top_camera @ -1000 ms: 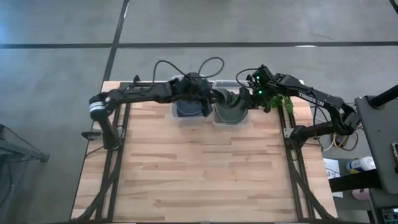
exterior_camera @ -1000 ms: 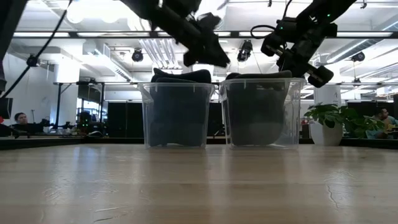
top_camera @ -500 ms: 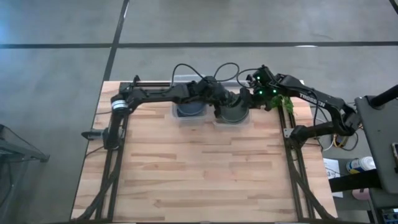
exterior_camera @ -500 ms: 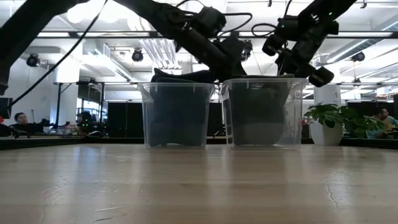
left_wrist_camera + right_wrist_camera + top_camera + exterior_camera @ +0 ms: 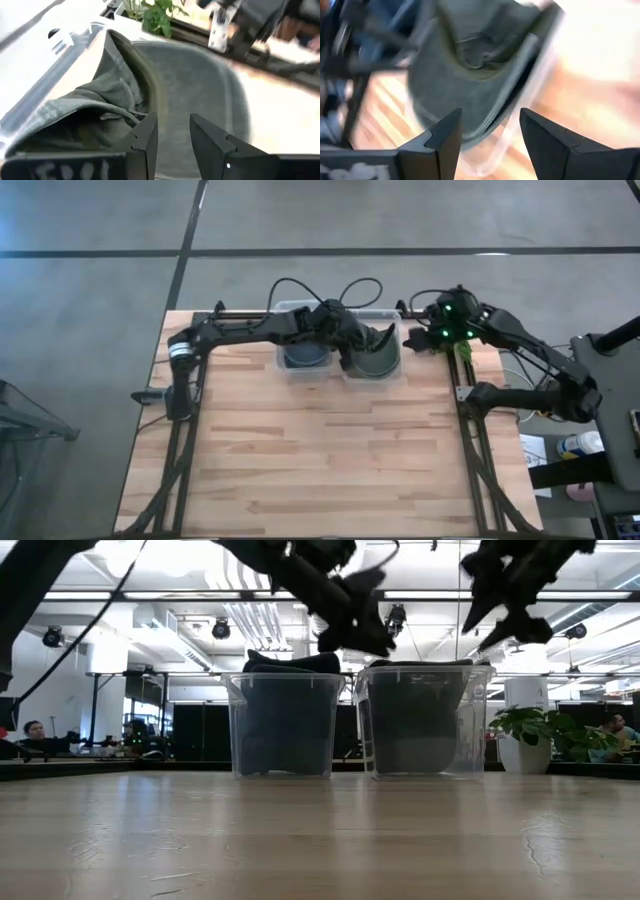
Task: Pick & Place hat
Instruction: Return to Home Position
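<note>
I see left gripper [image 5: 172, 132] above right bin [image 5: 425, 668], fingers narrowly parted, gripping nothing. Right gripper [image 5: 487, 130] beside same bin, fingers partly open, empty. Dark cap [image 5: 200, 85] inside bin.

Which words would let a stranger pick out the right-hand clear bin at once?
Find the wooden table; two clear bins stand side by side at its far edge. Take the right bin, the one nearer the potted plant, not the left bin.

High view: overhead, far, straight down on whole wooden surface [image 5: 320, 470]. Low view: surface height, level, facing left bin [image 5: 285, 685], right bin [image 5: 425, 675], room beyond. Left wrist view: close, into right bin. Right wrist view: blurred, probably same bin. High, low share both bins.
</note>
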Controlling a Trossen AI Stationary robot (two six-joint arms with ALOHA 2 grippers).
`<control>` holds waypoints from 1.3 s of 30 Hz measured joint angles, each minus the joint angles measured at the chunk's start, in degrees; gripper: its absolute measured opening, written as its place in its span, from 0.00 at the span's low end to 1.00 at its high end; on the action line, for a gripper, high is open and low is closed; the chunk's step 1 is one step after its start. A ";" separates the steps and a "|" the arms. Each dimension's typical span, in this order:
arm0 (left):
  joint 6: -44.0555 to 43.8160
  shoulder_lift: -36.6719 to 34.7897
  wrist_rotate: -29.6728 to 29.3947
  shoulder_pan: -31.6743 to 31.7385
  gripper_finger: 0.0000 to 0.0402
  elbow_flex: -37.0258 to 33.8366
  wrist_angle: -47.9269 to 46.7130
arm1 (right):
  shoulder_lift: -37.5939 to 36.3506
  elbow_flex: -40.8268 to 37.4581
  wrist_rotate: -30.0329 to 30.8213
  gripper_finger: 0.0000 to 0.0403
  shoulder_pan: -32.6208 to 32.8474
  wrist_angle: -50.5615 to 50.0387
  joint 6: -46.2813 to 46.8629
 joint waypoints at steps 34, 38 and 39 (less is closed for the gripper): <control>-37.96 -6.89 -14.07 -25.87 0.26 -0.76 12.45 | -52.50 -23.81 -15.51 0.48 15.53 8.33 -12.06; -36.58 -6.87 -14.74 -27.55 0.26 -0.76 13.52 | -55.67 -28.91 -17.02 0.48 15.54 10.85 -11.05; -35.86 -6.87 -15.27 -28.00 0.26 -0.76 14.57 | -55.66 -29.66 -17.40 0.48 15.55 11.55 -11.19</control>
